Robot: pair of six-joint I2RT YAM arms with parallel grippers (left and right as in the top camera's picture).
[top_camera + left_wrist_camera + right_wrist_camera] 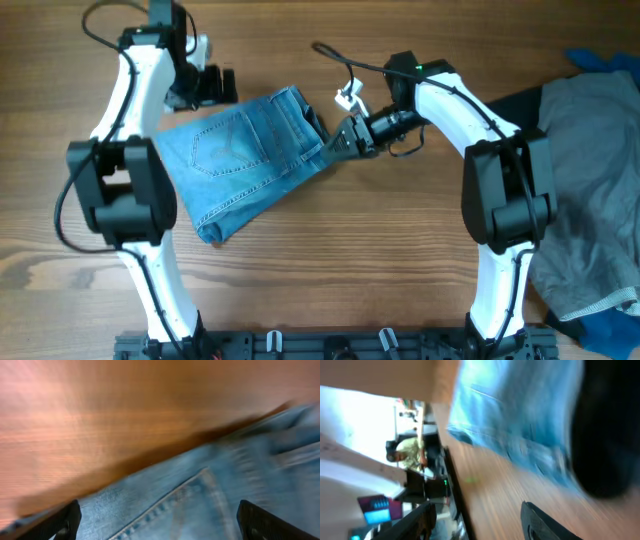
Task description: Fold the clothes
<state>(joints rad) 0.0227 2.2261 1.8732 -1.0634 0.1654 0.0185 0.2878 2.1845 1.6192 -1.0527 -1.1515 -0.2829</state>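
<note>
The light blue jeans (245,160) lie folded into a compact slanted bundle on the wooden table, a stitched back pocket facing up. My left gripper (205,88) is open just above the bundle's upper left edge; its view shows the pocket stitching (190,505) between its spread fingers (160,522). My right gripper (340,140) is at the bundle's right edge with its fingers apart and nothing between them (480,520); blurred denim (520,415) fills the upper part of its view.
A plain grey garment (590,190) lies heaped at the right edge over black and bright blue fabric (600,62). Bare wooden table (380,260) surrounds the jeans.
</note>
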